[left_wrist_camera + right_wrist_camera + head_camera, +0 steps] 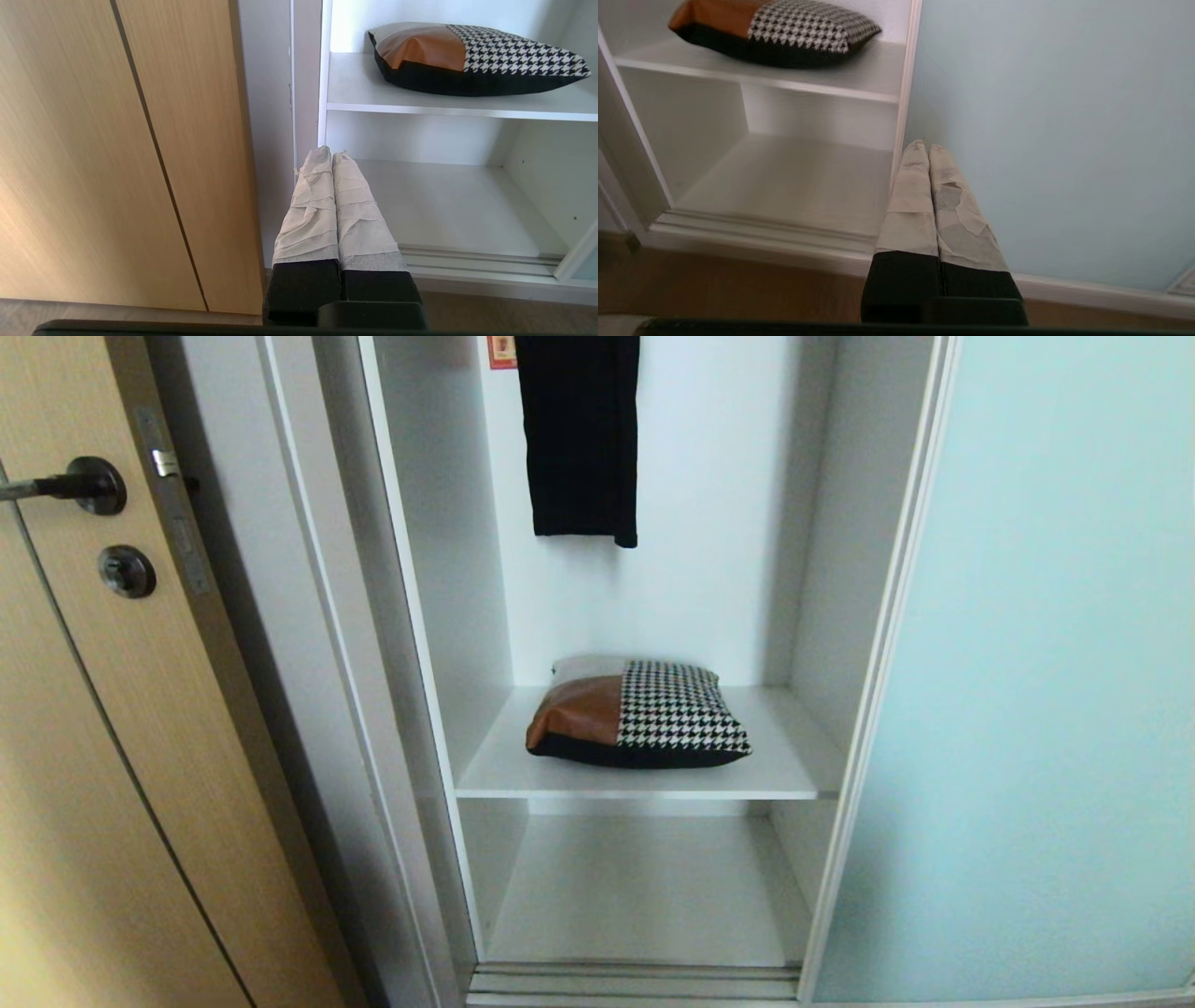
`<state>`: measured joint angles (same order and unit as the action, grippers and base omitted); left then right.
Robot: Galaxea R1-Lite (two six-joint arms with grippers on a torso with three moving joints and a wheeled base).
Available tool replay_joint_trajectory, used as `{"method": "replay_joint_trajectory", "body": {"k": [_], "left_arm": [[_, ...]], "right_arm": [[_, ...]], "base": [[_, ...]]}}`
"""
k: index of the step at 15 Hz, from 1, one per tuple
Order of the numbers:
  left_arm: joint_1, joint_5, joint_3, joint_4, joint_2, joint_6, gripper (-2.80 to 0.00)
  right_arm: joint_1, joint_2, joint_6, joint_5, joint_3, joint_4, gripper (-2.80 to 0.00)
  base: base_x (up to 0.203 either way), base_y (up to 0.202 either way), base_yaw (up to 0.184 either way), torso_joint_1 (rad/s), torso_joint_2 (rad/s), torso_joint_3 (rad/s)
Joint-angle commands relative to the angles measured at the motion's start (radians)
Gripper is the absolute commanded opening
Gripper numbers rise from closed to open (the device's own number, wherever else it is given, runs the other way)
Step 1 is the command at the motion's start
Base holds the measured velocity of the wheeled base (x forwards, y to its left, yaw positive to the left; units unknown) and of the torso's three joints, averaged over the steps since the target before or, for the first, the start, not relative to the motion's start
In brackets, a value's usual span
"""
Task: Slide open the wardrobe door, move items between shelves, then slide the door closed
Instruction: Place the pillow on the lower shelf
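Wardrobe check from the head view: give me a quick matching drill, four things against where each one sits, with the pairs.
Things:
1. houndstooth cushion bag
2. black garment
3. sliding wardrobe door
4. wood door

Places:
A. slid to the right of the opening
B. hanging above the shelves
C. left of the wardrobe
D. on the upper shelf

Pairs: 1-D, 2-B, 3-A, 4-C

Soft, even daylight — slight wrist-view blur
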<state>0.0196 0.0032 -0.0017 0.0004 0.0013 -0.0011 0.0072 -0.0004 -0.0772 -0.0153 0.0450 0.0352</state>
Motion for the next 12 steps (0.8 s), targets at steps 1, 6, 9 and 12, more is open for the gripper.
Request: {"method": "replay_joint_trajectory", "body": {"k": [1,6,9,12], "left_arm": [[0.000,0.000,0.000,0.000,0.002,0.000,-2.80],[0.000,0.001,0.000,0.001,0.002,0.000,-2.80],[0.000,0.001,0.000,0.000,0.002,0.000,-2.80],[0.000,0.000,0.000,0.000,0.002,0.000,-2.80]], "right_arm": [[0.001,0.002,0.003,-0.003,0.048,0.052,-2.80],[0.000,-0.003,-0.001,0.001,-0.040,-0.024,-2.80],[0.000,-0.004,0.008,-0.002,-0.045,-0.037,-2.80],[0.000,-0.004,0.078,-0.001,-0.045,-0.041,-2.80]], "base": [[0.000,0.000,0.000,0.000,0.00,0.000],[0.000,0.000,0.000,0.000,0.00,0.000],[0.000,0.000,0.000,0.000,0.00,0.000],[0.000,0.000,0.000,0.000,0.00,0.000]]}}
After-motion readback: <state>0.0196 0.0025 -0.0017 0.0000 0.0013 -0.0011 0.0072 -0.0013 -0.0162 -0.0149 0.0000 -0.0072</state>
